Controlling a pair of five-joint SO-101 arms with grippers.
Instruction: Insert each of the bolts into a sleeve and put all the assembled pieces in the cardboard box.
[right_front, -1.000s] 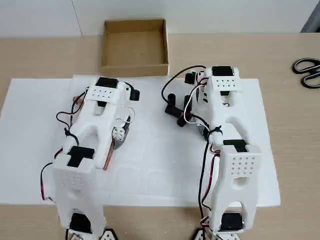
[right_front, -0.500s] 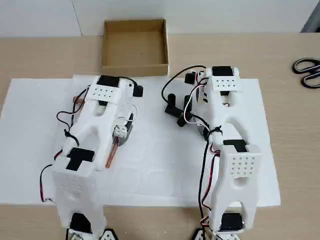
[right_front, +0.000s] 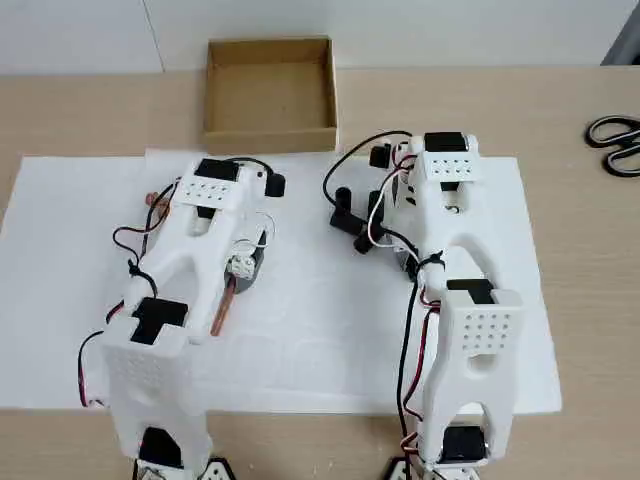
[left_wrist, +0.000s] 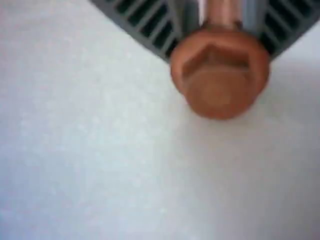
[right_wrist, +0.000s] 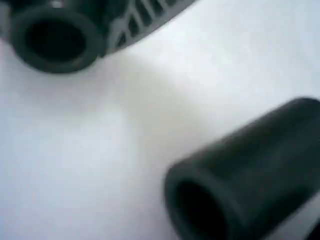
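Observation:
My left gripper (right_front: 241, 272) hangs low over the white sheet (right_front: 320, 340), shut on a copper bolt (right_front: 222, 307). In the left wrist view the bolt's hex head (left_wrist: 219, 75) sticks out between the grey ribbed fingers (left_wrist: 145, 20). A second copper bolt (right_front: 155, 198) peeks out beside the left arm. My right gripper (right_front: 405, 262) is tucked under its arm among black sleeves (right_front: 346, 210). Its wrist view shows one sleeve (right_wrist: 55, 37) end-on against a ribbed finger (right_wrist: 142, 20), seemingly gripped. Another sleeve (right_wrist: 250, 175) lies on the sheet close by.
The open cardboard box (right_front: 270, 137) stands on the wooden table beyond the sheet, behind the left arm. Scissors (right_front: 615, 145) lie at the far right edge. Loose cables run across both arms. Bare sheet stretches between the two arms.
The left arm has shifted a little, and the bolt in its gripper has moved slightly up and to the right. The right arm and the sleeves have stayed put.

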